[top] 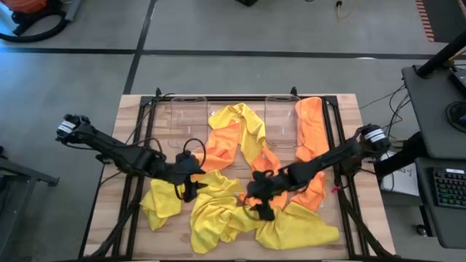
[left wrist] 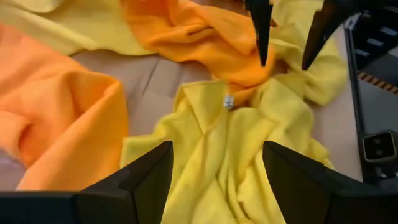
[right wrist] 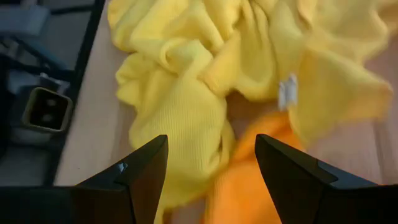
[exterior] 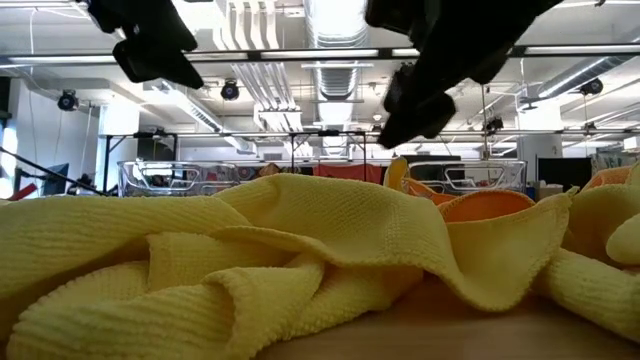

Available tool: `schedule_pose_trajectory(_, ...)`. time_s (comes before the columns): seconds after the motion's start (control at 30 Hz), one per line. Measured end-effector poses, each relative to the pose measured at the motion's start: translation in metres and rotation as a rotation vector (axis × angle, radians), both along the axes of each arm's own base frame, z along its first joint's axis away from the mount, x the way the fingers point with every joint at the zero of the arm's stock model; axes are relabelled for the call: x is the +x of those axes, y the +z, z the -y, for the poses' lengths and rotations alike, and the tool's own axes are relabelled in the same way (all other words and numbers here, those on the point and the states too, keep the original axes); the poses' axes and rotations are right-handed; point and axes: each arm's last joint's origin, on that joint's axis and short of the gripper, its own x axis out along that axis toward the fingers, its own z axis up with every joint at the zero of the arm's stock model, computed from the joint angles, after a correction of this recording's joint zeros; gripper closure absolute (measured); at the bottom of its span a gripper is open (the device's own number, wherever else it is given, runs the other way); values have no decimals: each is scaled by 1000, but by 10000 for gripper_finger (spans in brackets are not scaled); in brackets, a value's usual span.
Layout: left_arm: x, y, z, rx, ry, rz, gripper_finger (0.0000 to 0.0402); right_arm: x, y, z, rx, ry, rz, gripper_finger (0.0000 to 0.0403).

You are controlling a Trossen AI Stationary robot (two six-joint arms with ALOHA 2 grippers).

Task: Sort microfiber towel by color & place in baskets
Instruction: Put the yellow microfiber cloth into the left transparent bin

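Several yellow towels (top: 218, 218) lie crumpled in a pile on the near half of the table. Orange towels (top: 222, 149) (top: 312, 138) lie among and beyond them. Two clear baskets (top: 188, 120) (top: 282, 120) stand at the far edge. My left gripper (top: 188, 185) is open above the pile's left part, over a yellow towel (left wrist: 230, 143). My right gripper (top: 261, 204) is open above the pile's middle, over yellow (right wrist: 180, 106) and orange cloth (right wrist: 249, 174). In the low view both grippers (exterior: 150, 45) (exterior: 425, 95) hang clear above the towels.
A yellow towel (top: 244, 124) lies between the two baskets. One orange towel runs along the right basket's right side. A black frame (top: 331, 138) borders the wooden table. Bare wood shows at the near left corner (top: 116, 233).
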Motion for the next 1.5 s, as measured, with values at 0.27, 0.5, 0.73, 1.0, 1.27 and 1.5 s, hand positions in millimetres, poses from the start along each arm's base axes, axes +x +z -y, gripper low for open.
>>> schedule_pose_trajectory(0.27,-10,-1,16,8,-28,26,170,32,-12,-29,-59,2,-4,165)
schedule_pose_trajectory(0.5,-24,5,28,32,-1,81,170,47,-33,-37,-64,-8,-49,174)
schedule_pose_trajectory(0.73,-33,7,33,44,52,109,170,51,-46,-39,-74,-10,-76,227)
schedule_pose_trajectory(1.0,-33,6,33,16,78,105,170,53,-50,-40,-77,-7,-84,371)
schedule_pose_trajectory(1.27,-35,6,32,3,92,96,170,46,-14,-38,-52,9,-16,393)
schedule_pose_trajectory(1.5,-43,22,26,7,79,110,170,34,46,-29,-76,34,173,393)
